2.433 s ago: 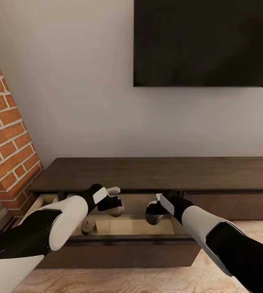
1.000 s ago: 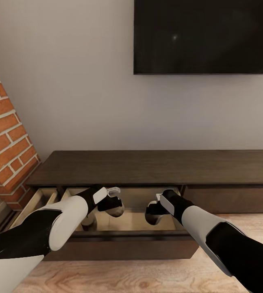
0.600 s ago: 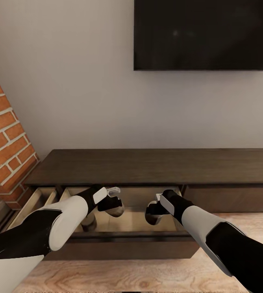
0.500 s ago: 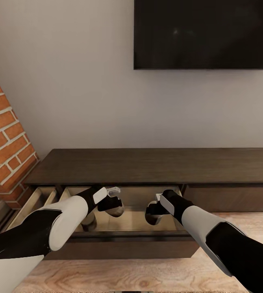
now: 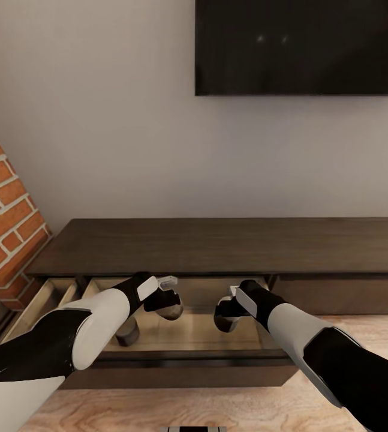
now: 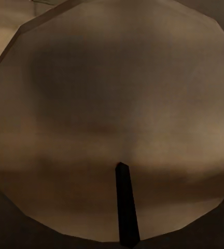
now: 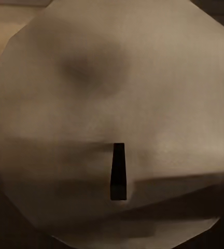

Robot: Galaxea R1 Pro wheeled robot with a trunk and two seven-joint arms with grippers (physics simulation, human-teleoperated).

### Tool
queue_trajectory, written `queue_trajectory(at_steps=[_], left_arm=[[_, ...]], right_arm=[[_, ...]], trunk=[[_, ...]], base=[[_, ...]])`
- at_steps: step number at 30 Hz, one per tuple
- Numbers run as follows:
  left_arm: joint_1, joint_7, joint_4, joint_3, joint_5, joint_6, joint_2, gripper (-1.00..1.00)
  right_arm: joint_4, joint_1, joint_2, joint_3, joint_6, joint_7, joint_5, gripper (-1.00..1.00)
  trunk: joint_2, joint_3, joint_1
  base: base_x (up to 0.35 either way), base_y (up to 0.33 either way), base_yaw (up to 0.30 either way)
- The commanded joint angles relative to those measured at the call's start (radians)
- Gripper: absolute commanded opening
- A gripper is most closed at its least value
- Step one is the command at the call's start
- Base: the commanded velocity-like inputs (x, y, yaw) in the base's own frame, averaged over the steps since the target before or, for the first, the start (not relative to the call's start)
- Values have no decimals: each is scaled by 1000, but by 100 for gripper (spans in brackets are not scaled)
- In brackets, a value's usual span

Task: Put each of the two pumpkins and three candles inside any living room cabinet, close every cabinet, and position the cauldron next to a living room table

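Living-room cabinet [image 5: 229, 246], drawer [image 5: 188, 333] open — one candle [image 5: 128, 333] inside. Left gripper [image 5: 168, 300] and right gripper [image 5: 226, 315] each clamp a candle above it — release and closing remain.

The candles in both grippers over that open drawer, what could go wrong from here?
1. The left gripper holds its candle close to a third candle standing in the drawer; a drop could topple it.
2. The right gripper holds its candle above the drawer floor, so on release it might tip and roll.
3. Both arms reach over the drawer front, so closing it early could catch them.
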State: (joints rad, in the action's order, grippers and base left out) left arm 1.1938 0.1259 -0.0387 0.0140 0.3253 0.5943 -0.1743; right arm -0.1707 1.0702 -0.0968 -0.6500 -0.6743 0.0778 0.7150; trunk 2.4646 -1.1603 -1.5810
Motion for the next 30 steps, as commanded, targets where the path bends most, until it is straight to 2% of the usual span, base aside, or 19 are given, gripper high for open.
queue_trajectory(at_steps=[1, 9, 26, 28, 30], left_arm=[[1, 8, -1, 1, 11, 1, 0, -100], [1, 8, -1, 1, 11, 1, 0, -100], [1, 8, -1, 1, 9, 0, 0, -100], [1, 8, -1, 1, -11, -1, 0, -100], [0, 8, -1, 1, -59, -1, 0, -100]], right_arm=[[1, 0, -3, -5, -4, 8, 10, -100], [12, 0, -13, -5, -3, 8, 9, -100], [14, 0, -14, -5, -2, 8, 9, -100], [16, 0, -14, -5, -2, 8, 9, -100], [17, 0, -14, -5, -2, 8, 9, -100]], trunk=[[0, -2, 0], [0, -14, 0], [0, -16, 0], [0, -16, 0], [0, -16, 0]], base=[[55, -22, 0], [12, -5, 0], [0, 0, 0], [0, 0, 0], [0, 0, 0]])
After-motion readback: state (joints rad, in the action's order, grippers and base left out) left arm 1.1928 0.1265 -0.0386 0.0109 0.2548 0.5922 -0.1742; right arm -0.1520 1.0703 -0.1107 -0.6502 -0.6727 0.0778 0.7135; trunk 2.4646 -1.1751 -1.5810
